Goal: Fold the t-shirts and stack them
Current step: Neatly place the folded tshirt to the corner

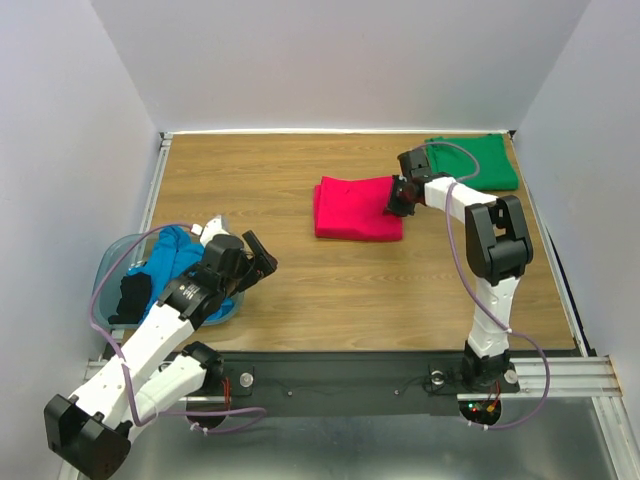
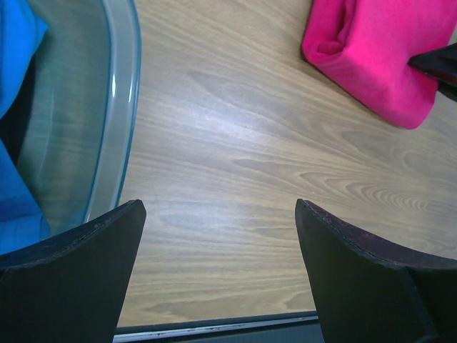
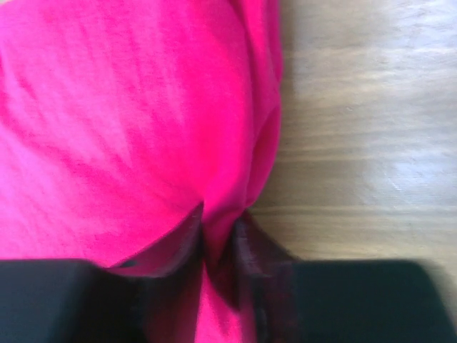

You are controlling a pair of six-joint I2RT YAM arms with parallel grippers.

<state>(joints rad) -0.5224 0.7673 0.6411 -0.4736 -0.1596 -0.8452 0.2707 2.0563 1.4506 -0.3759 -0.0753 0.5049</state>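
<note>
My right gripper (image 3: 218, 239) pinches the right edge of the folded crimson-pink t-shirt (image 1: 355, 208), which lies mid-table. My left gripper (image 1: 260, 260) hangs with jaws spread wide over the table (image 1: 330, 290) beside the tub (image 1: 108, 265) holding the bright blue t-shirt (image 1: 172, 255). The emerald green t-shirt (image 1: 480, 160) lies folded in the far right corner

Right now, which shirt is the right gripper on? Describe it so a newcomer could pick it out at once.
On the table, look right of centre. The pink shirt lies there folded flat, its right edge pinched by the right gripper. It is the only pink one: the green shirt is in the far right corner, the blue shirt in the tub.
</note>
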